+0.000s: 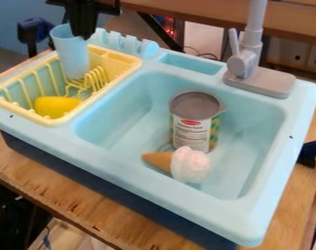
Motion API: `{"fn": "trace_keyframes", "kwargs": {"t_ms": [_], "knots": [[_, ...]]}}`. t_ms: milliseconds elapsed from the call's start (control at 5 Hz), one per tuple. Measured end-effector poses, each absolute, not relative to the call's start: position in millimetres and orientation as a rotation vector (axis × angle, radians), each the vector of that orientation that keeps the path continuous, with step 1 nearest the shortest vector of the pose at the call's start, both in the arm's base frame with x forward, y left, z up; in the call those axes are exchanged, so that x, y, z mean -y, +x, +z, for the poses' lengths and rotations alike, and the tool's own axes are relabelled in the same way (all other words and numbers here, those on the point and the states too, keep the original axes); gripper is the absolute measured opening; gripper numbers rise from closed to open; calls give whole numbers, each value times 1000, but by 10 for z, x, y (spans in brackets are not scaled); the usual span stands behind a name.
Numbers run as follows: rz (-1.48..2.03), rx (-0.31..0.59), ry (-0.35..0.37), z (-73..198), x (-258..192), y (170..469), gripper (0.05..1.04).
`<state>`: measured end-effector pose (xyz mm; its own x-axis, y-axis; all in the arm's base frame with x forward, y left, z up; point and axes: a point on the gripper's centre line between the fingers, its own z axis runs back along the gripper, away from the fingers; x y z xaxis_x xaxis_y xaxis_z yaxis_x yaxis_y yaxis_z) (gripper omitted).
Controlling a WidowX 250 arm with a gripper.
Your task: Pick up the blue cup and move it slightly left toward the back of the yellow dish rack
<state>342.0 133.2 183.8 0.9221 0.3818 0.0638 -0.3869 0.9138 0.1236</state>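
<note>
end effector (84, 35) cut off above, cup (72, 57) partly hidden

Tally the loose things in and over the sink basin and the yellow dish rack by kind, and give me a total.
Cup: 1
Tin can: 1
Toy ice cream cone: 1
Yellow rounded item, perhaps a lemon: 1
Total: 4
</note>
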Motion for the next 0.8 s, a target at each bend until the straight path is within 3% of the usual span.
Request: {"fn": "trace_keyframes", "kwargs": {"t_ms": [600,800], "knots": [[394,45,94,1690,-1314,3537,86],[411,53,94,1695,-1317,3549,246]]}}
